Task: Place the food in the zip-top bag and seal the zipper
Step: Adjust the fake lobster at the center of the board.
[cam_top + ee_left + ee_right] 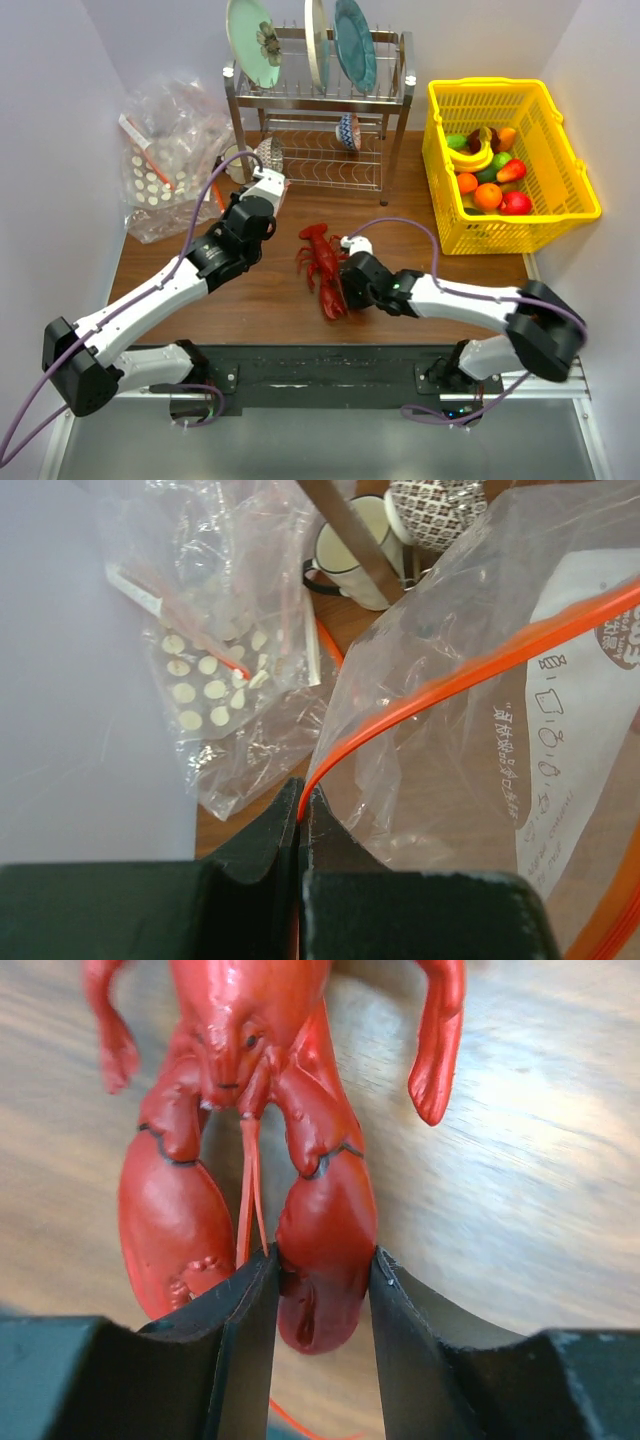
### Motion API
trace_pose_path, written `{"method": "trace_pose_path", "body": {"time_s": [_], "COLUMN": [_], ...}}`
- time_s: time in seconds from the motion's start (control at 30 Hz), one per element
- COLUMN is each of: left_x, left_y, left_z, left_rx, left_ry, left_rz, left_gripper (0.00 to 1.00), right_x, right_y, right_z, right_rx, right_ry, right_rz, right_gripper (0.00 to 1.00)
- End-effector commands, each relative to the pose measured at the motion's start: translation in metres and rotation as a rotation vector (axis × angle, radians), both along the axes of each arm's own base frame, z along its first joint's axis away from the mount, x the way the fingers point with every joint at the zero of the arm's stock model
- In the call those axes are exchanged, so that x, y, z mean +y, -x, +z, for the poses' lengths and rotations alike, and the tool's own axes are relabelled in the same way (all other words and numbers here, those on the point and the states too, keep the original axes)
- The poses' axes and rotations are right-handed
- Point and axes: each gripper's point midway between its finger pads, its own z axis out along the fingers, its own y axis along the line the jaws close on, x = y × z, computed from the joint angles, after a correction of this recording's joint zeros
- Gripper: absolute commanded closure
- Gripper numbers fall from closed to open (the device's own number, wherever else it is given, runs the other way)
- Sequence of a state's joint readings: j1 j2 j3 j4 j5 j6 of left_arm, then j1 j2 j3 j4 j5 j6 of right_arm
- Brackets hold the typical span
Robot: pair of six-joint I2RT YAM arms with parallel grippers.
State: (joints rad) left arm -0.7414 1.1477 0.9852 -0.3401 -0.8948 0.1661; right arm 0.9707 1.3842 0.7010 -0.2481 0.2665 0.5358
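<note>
A glossy red lobster (322, 262) lies on the wooden table in front of the arms, seen close up in the right wrist view (250, 1030). My right gripper (322, 1270) has both fingers pressed against the sides of one claw (325, 1230); from above it sits at the lobster's near end (347, 285). My left gripper (300, 795) is shut on the orange zipper (450, 680) of the clear zip-top bag (470, 790), which hangs open to its right. From above, the left gripper (263, 187) is near the dish rack. A round orange (487, 196) lies in the yellow basket.
The yellow basket (580, 190) of toy fruit stands at the back right. A metal dish rack (320, 100) with plates is at the back centre, with a mug (350, 550) beside it. A heap of dotted clear bags (165, 165) fills the back left corner.
</note>
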Motion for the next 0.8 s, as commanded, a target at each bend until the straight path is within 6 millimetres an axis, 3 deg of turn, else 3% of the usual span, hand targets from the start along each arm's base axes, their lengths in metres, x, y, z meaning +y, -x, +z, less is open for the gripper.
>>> {"method": "trace_pose_path", "body": {"time_s": [0.0, 0.03, 0.33, 0.6, 0.77], "left_x": [-0.026, -0.029, -0.046, -0.054, -0.058], "left_y": [-0.006, -0.007, -0.015, -0.017, -0.018], "left_z": [-0.010, -0.012, -0.029, -0.038, -0.045], "left_rx": [0.030, 0.037, 0.100, 0.123, 0.140], "left_ry": [0.081, 0.086, 0.060, 0.070, 0.070], "left_rz": [-0.084, -0.094, -0.139, -0.168, -0.182], "left_gripper": [1.00, 1.00, 1.00, 1.00, 1.00], "right_x": [0.001, 0.000, -0.031, -0.041, -0.043], "right_y": [-0.001, 0.001, 0.023, 0.026, 0.027], "right_z": [0.059, 0.071, 0.109, 0.147, 0.179], "right_rx": [-0.102, -0.117, -0.108, -0.154, -0.191], "right_ry": [-0.102, -0.124, -0.123, -0.184, -0.234], "right_rz": [0.031, 0.037, 0.037, 0.008, 0.004], "right_gripper": [0.76, 0.76, 0.78, 1.00, 1.00]}}
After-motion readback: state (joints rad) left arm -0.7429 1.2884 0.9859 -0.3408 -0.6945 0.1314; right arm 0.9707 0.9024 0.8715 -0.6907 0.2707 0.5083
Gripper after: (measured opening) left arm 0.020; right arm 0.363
